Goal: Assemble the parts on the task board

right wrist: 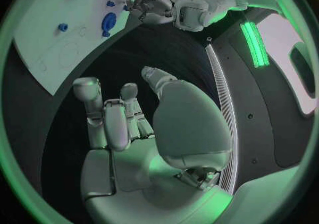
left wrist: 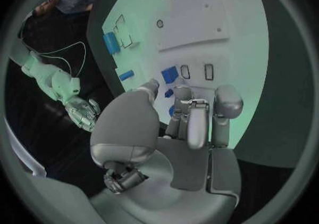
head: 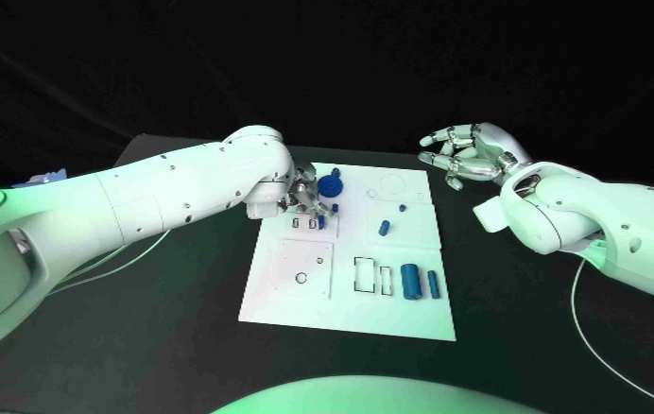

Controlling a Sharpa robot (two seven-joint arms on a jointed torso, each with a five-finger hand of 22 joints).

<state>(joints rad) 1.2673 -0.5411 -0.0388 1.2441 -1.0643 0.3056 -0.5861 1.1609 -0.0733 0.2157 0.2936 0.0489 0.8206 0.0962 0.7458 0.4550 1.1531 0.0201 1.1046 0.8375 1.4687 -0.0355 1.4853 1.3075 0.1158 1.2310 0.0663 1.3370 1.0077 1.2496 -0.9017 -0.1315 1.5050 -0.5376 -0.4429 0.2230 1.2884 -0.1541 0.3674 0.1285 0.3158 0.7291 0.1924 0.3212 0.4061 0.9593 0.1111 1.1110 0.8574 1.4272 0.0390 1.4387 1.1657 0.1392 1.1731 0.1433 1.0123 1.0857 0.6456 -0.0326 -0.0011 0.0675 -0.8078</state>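
1. You have a black table point(head: 163, 338) in a dark room, with the white task board point(head: 409, 310) lying flat at its middle, long axis running near to far.
2. The parts are small and blue: two cylinders point(head: 412, 280) lie at the board's near right, long axes pointing near-far; a round knob point(head: 330, 185) sits at the far left.
3. Your left hand point(head: 302, 197) rests over the board's far-left area, fingers curled down beside the knob; you cannot tell whether it pinches anything.
4. Your right hand point(head: 466, 154) hovers off the board's far-right corner, fingers loosely apart, holding nothing.
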